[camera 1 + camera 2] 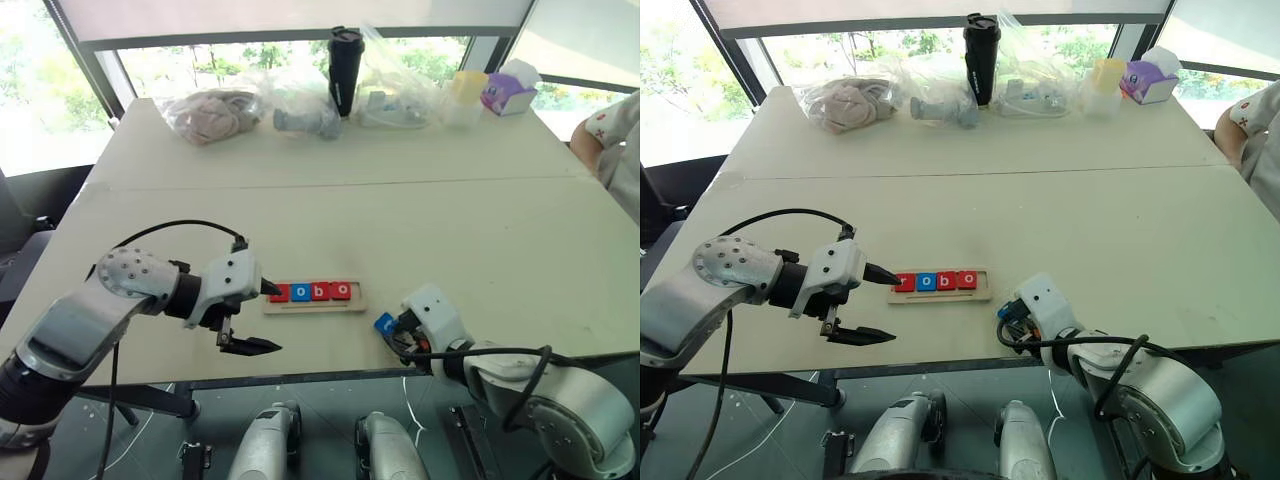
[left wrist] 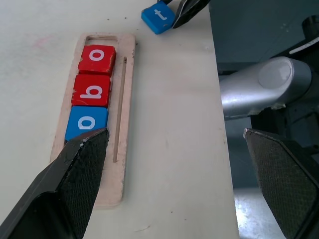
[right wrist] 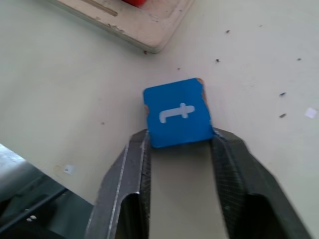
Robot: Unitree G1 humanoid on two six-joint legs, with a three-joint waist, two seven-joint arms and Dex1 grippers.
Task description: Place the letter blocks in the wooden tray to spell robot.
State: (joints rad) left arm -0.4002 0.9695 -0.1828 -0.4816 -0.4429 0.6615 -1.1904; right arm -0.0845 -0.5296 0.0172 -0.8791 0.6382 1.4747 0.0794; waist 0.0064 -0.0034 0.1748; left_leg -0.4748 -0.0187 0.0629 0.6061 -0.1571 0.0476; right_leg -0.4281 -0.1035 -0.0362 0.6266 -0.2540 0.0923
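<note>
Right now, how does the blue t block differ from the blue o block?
The blue t block lies on the table outside the wooden tray, while the blue o block sits in the tray's slot among the red blocks. The right gripper is shut on the t block's sides; the o block is untouched, with the open left gripper near it. Both are blue square tiles with white lowercase letters.

A pale counter [image 1: 330,215] carries, along its far edge, a clear bag of pinkish cloth [image 1: 208,113], a bag with grey items [image 1: 305,108], an upright black tumbler [image 1: 346,70], a yellow-lidded tub [image 1: 467,92] and a purple tissue box [image 1: 508,90]; a person's sleeve [image 1: 612,140] shows at the right
</note>
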